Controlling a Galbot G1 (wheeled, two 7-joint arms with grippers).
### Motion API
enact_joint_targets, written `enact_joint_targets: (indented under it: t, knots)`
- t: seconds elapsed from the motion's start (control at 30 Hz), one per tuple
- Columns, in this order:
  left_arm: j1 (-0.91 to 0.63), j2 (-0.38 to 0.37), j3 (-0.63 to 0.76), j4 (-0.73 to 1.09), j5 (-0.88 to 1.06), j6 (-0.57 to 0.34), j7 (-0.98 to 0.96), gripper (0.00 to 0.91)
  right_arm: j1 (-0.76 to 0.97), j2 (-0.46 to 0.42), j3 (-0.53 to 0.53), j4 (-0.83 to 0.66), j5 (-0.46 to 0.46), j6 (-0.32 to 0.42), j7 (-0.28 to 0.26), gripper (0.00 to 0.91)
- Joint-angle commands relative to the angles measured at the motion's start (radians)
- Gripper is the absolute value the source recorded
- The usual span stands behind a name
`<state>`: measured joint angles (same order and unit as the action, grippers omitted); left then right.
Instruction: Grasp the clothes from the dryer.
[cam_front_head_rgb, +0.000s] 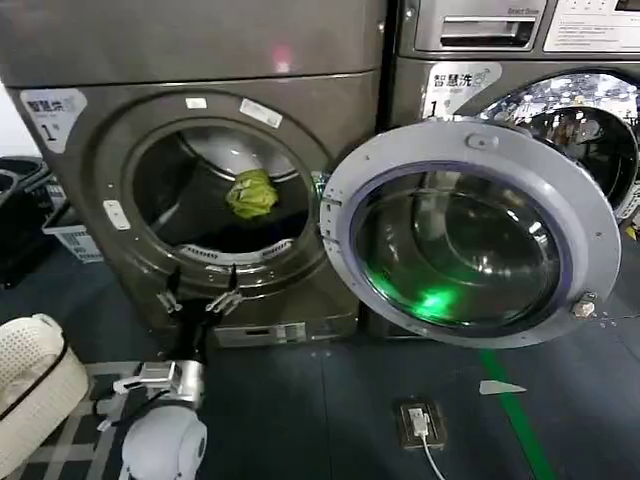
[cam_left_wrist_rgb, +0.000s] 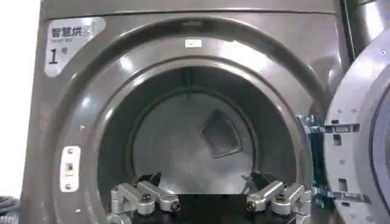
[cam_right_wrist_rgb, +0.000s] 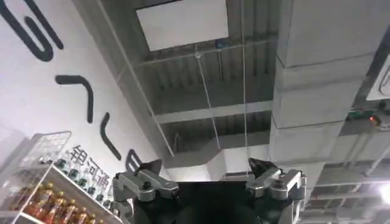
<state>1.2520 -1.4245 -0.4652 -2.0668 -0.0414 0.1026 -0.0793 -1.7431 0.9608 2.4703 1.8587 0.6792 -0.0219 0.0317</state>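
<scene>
Approaching stage: left gripper (cam_front_head_rgb: 200, 300) hovering at the lip of the dryer (cam_front_head_rgb: 100, 230), jaws spread wide, holding nothing. Reaching deeper into the smooth metal drum needed next, toward the clothes (cam_front_head_rgb: 252, 193), a soft crumpled yellow-green lump resting inside. Hanging open rightward, the round glass door (cam_front_head_rgb: 470, 235). Right gripper (cam_right_wrist_rgb: 207, 179) pointing ceilingward, open, empty.

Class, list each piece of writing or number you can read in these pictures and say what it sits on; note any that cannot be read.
"智慧烘" above "1": white sticker on the dark bronze-grey dryer, upper corner beside its round porthole.
"智慧洗" above "1": white sticker on the lighter grey machine next to it.
Small line under the dryer sticker's characters: "Smart dry".
White notice on the grey machine's top panel: too small to read.
Large dark strokes on the white wall, right wrist view: partly legible, not readable.
</scene>
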Motion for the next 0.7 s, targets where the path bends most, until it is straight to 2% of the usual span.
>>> enact_joint_targets:
  t: [0.03, 0.7]
  knots:
    - [-0.004, -0.002, 0.002, 0.002, 0.0, 0.0, 0.004, 0.907, 0.002, 0.003, -0.001, 0.0, -0.001, 0.001, 0.001, 0.907]
    - [-0.034, -0.003, 0.001, 0.031, -0.002, -0.005, 0.007, 0.907, -0.005, 0.017, 0.001, 0.02, 0.001, 0.002, -0.004, 0.907]
